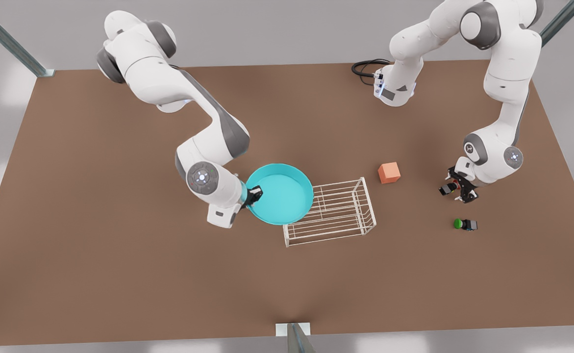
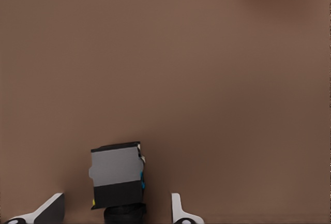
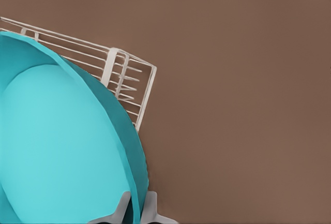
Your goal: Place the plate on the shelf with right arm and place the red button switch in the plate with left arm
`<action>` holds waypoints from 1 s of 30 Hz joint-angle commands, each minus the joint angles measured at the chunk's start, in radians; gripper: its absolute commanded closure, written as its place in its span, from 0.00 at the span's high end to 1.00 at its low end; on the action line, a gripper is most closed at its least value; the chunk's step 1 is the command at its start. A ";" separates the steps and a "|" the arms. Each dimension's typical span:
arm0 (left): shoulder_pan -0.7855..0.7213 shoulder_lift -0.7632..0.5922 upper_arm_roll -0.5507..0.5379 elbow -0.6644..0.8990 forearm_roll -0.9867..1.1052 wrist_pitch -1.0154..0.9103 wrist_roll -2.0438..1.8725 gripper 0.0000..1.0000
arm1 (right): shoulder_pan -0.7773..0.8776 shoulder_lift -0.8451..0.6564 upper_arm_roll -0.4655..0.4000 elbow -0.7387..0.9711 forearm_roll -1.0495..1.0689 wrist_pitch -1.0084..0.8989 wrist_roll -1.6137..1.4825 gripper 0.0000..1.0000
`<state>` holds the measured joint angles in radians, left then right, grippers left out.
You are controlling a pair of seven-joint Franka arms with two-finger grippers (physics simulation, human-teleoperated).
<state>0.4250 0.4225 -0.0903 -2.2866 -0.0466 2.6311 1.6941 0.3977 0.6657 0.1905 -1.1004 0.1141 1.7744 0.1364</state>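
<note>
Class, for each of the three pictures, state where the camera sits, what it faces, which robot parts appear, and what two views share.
Front view: high above the table, looking down; both arms, plate, shelf.
Left wrist view: on the left gripper, facing the table; pale fingertips flank the red button switch.
Right wrist view: on the right gripper, clamped on the plate's rim, shelf behind.
Shared: the front and left wrist views both show the orange cube.
</note>
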 commanded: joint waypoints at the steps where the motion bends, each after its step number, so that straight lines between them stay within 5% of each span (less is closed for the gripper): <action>1: 0.000 -0.008 0.000 -0.010 0.001 0.004 0.068 1.00 | 0.004 0.003 0.015 0.028 -0.004 0.105 0.759 0.21; 10: -0.003 -0.014 -0.003 -0.019 -0.002 -0.013 0.067 0.99 | 0.125 0.061 0.015 0.027 -0.007 0.315 0.979 0.21; 12: -0.005 -0.014 -0.003 -0.020 -0.002 -0.013 0.067 0.71 | 0.127 0.083 0.015 0.025 -0.008 0.361 0.979 0.22; 14: -0.003 -0.014 -0.003 -0.019 -0.002 -0.013 0.065 0.56 | 0.150 0.083 0.014 0.024 -0.008 0.361 0.997 0.22; 18: -0.003 -0.025 -0.005 -0.019 -0.007 -0.036 0.064 0.46 | 0.182 0.091 0.012 0.022 -0.031 0.362 1.049 0.23; 19: -0.003 -0.025 -0.005 -0.019 -0.007 -0.036 0.064 0.42 | 0.181 0.091 0.009 0.022 -0.030 0.362 1.055 1.00; 23: -0.003 -0.047 -0.005 -0.008 -0.007 -0.078 0.065 0.39 | 0.174 0.071 0.003 0.022 -0.031 0.346 1.043 1.00; 25: -0.003 -0.082 -0.005 -0.001 -0.010 -0.120 0.064 0.38 | 0.121 -0.060 0.004 0.024 -0.021 0.168 1.013 1.00; 27: -0.003 -0.123 -0.005 -0.001 -0.010 -0.135 0.064 0.37 | 0.044 -0.216 0.010 0.022 -0.019 -0.096 0.810 1.00; 30: -0.005 -0.209 -0.009 0.025 -0.055 -0.246 0.062 0.37 | -0.273 -0.273 0.007 0.017 -0.028 -0.389 0.079 1.00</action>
<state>0.4234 0.2297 -0.1008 -2.2657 -0.0791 2.5031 1.7528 0.1944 0.4079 0.1963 -1.0842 0.0850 1.7414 0.8088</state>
